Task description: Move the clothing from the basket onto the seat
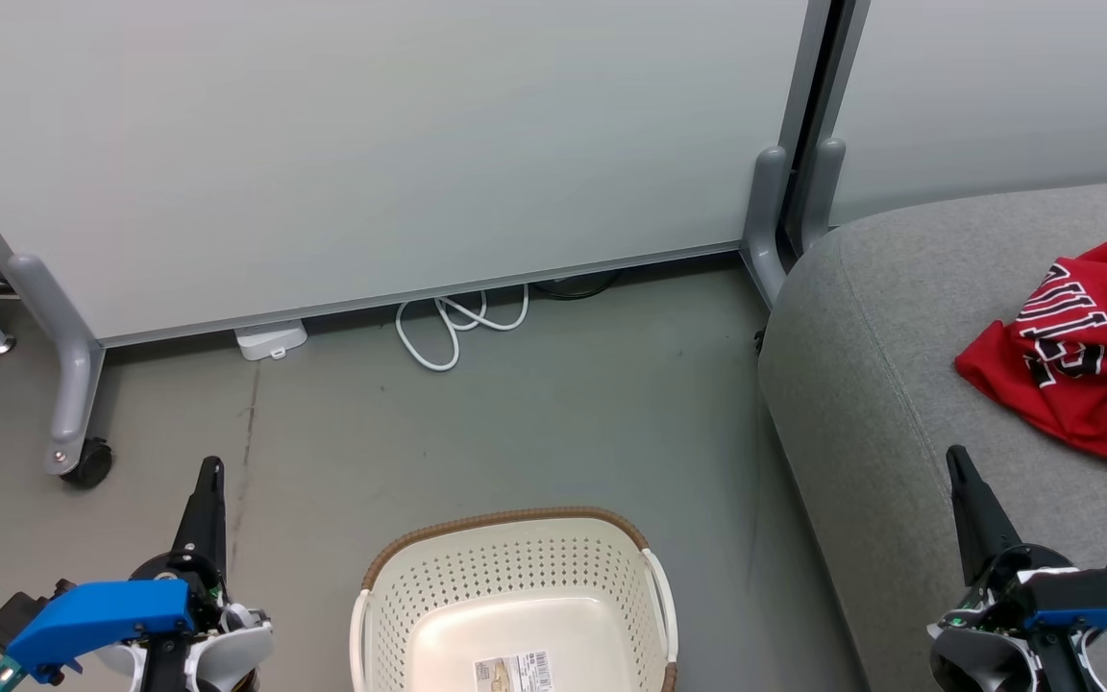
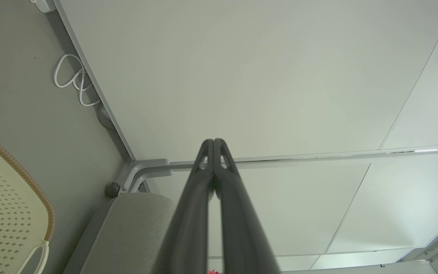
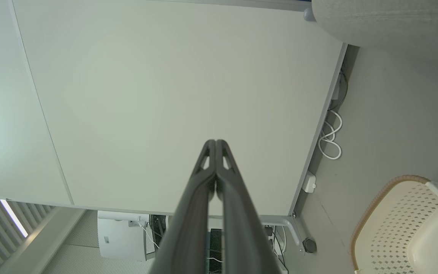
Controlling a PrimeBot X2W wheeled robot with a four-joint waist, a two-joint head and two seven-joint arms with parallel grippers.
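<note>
HEAD VIEW
Item 1: basket, cream perforated plastic with a brown rim, at 6 o'clock on the grey floor; a paper label lies on its bottom
Item 2: seat, light-grey upholstery, at 3 o'clock, near the basket and apart from it
Item 3: clothing, 1 red jersey with black-white lettering, crumpled on the seat at 3 o'clock and cut by the frame edge
Item 4: left gripper, at 7 o'clock, over the floor at the basket's 9 o'clock side; jaws closed, gripping nothing
Item 5: right gripper, at 4 o'clock, over the seat's front, apart from the jersey at its 1 o'clock; jaws closed, gripping nothing
Item 6: pale partition panel across 12 o'clock; 1 castor at 8 o'clock; looped white cable on the floor below the panel

LEFT WRIST VIEW
Jaws rise from 6 o'clock, tips pressed together, nothing between them. Basket rim and handle at 8 o'clock, seat corner at 7 o'clock, cable at 10 o'clock, panel behind

RIGHT WRIST VIEW
Jaws rise from 6 o'clock, tips meeting, nothing held. Basket at 4 o'clock, seat at 1 o'clock, cable at 3 o'clock, white box-shaped unit at 7 o'clock
</note>
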